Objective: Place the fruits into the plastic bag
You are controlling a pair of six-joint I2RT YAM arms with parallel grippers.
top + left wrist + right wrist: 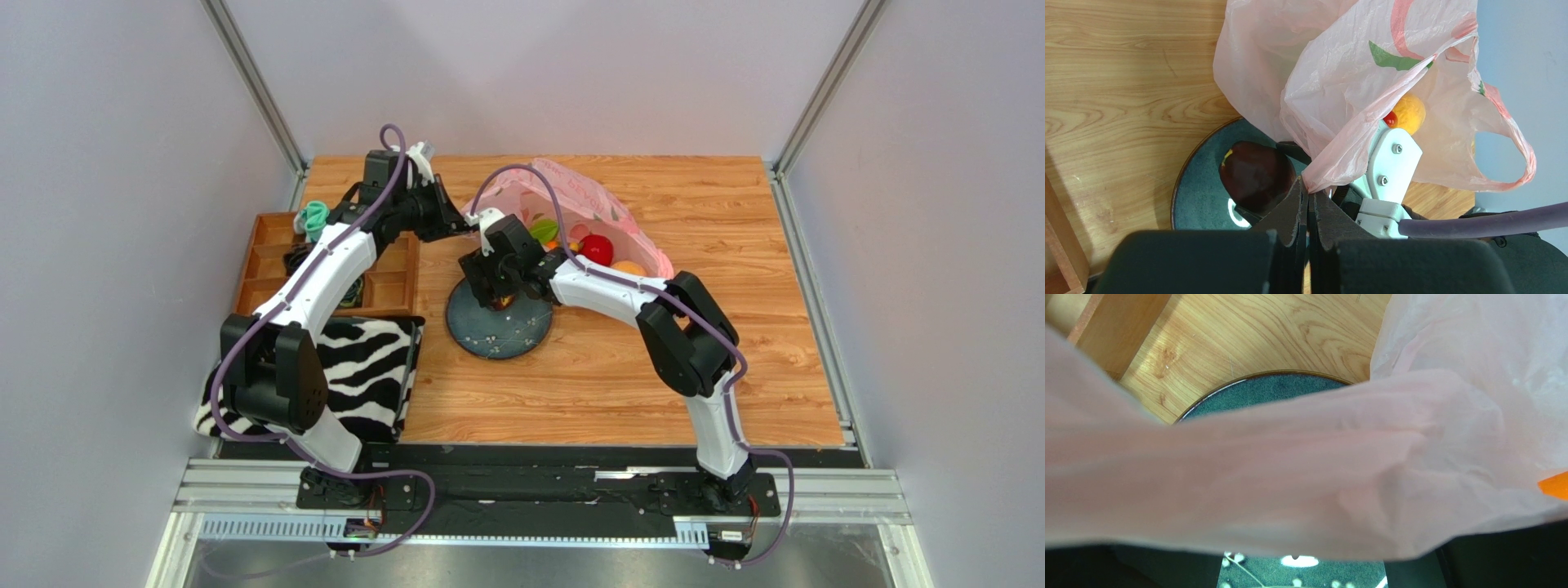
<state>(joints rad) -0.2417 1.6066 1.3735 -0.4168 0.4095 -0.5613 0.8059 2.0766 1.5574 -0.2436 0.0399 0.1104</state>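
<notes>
Left gripper (1309, 195): clenched on the rim of the pink plastic bag (1364, 73), holding the mouth raised and agape toward the dark round plate (1192, 196).

Right gripper (488, 292): jaws spread wide around the dark purple fruit, low over the plate, bag film draped across its camera.

Dark purple fruit (1257, 174): on the plate, just beside the bag mouth, not yet bagged.

Red apple (596, 249), green fruit (543, 229) and yellow-orange fruit (1410, 113): inside the bag.

Judgement: I am placed to take the purple fruit next, and the loose film may snag.
</notes>
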